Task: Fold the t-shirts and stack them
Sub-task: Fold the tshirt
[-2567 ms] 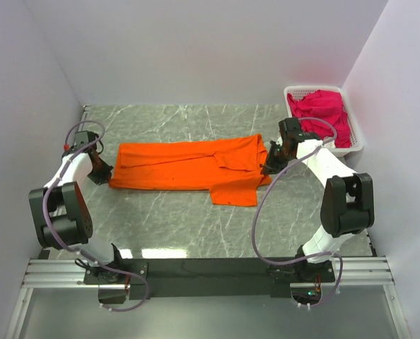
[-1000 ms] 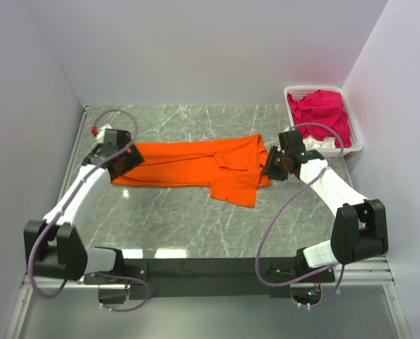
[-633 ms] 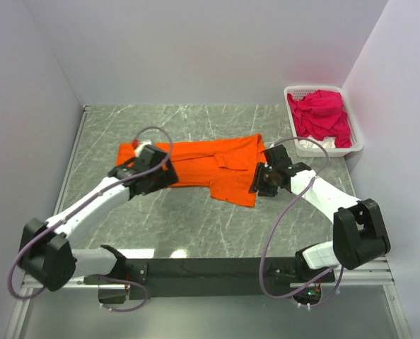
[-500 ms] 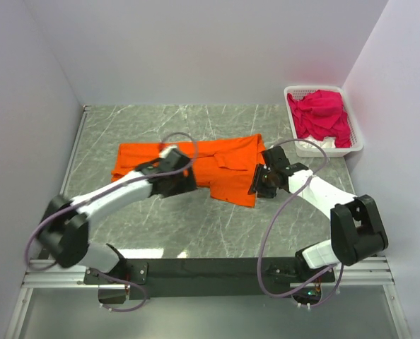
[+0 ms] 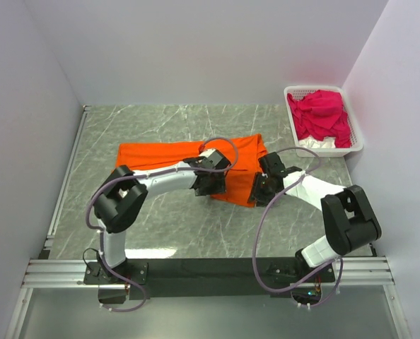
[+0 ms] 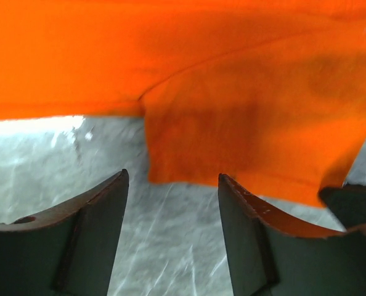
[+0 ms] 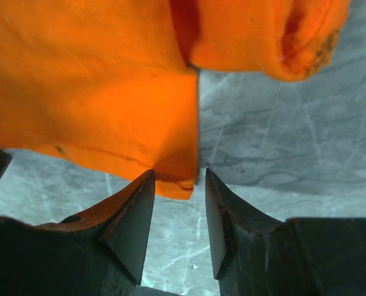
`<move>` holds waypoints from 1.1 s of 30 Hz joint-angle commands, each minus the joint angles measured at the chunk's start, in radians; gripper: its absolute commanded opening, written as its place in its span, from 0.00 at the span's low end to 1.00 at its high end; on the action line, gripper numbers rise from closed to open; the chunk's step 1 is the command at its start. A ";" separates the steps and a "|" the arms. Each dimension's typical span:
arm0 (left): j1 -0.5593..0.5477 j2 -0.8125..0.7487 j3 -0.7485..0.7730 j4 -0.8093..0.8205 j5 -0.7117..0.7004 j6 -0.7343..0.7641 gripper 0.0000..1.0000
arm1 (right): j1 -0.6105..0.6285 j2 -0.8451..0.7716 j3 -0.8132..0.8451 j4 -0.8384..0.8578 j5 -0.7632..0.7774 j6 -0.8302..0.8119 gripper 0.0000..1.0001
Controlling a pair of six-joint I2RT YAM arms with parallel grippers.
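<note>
A bright orange t-shirt (image 5: 164, 159) lies spread flat on the marble table, with a flap reaching toward the front at its right end. My left gripper (image 5: 210, 186) is low at the near left edge of that flap, open. In the left wrist view its fingertips (image 6: 122, 180) stand at the shirt's edge (image 6: 232, 117), with the flap's near left corner between them. My right gripper (image 5: 257, 189) is at the flap's near right corner, open. In the right wrist view that cloth corner (image 7: 178, 182) lies between the parted fingertips (image 7: 148, 179), not pinched. Magenta-pink t-shirts (image 5: 322, 113) are heaped in the basket.
The white slotted basket (image 5: 358, 145) stands at the back right against the side wall, with a bit of white cloth (image 5: 315, 143) at its front. White walls close in the table on the left, back and right. A black rail (image 5: 210, 268) runs along the near edge.
My left arm swung from the shirt's far left end across to its front flap, its jaws narrowing. The right gripper slid a little toward the front and left, to the flap's corner.
</note>
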 commanded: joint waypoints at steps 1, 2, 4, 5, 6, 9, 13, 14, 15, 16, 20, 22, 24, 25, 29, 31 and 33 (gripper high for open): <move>-0.002 0.044 0.066 0.022 -0.023 -0.012 0.65 | 0.008 0.018 -0.014 0.037 -0.013 0.022 0.46; -0.002 0.056 0.073 0.022 -0.017 -0.009 0.62 | 0.008 0.020 -0.018 0.042 -0.017 0.024 0.46; -0.002 0.092 0.089 0.018 -0.009 -0.009 0.60 | 0.009 0.026 -0.021 0.047 -0.023 0.027 0.46; -0.002 0.099 0.093 0.019 -0.006 -0.010 0.55 | 0.009 0.028 -0.019 0.048 -0.026 0.029 0.45; -0.004 0.112 0.088 0.024 0.004 -0.013 0.52 | 0.009 0.034 -0.019 0.048 -0.029 0.026 0.45; -0.014 0.118 0.070 0.033 0.023 -0.019 0.41 | 0.014 0.038 -0.021 0.054 -0.055 0.025 0.40; -0.025 0.101 0.050 0.045 0.040 -0.031 0.18 | 0.016 0.020 -0.024 0.054 -0.061 0.024 0.08; -0.025 0.093 0.050 0.042 0.037 -0.033 0.15 | 0.016 0.014 -0.015 0.045 -0.060 0.022 0.04; -0.025 0.080 0.054 0.041 0.032 -0.032 0.08 | 0.017 -0.001 -0.004 0.037 -0.052 0.018 0.01; -0.022 0.074 0.063 0.035 0.017 -0.021 0.03 | 0.017 -0.009 0.008 0.025 -0.044 0.013 0.00; 0.022 0.060 0.140 0.001 0.024 0.008 0.01 | 0.005 -0.034 0.133 -0.041 -0.001 -0.005 0.00; 0.041 0.066 0.171 -0.007 0.037 0.030 0.01 | -0.007 -0.025 0.185 -0.061 0.008 -0.019 0.00; 0.067 0.081 0.229 -0.027 0.058 0.050 0.01 | -0.024 0.003 0.263 -0.087 0.013 -0.034 0.00; 0.073 0.086 0.247 -0.033 0.066 0.067 0.02 | -0.029 0.015 0.310 -0.093 0.011 -0.037 0.00; 0.122 0.112 0.333 -0.051 0.122 0.096 0.04 | -0.063 0.087 0.410 -0.116 -0.017 -0.050 0.00; 0.140 0.123 0.346 -0.047 0.138 0.099 0.05 | -0.078 0.117 0.447 -0.125 -0.027 -0.054 0.00; 0.167 0.138 0.363 -0.039 0.165 0.102 0.07 | -0.087 0.159 0.501 -0.137 -0.041 -0.062 0.00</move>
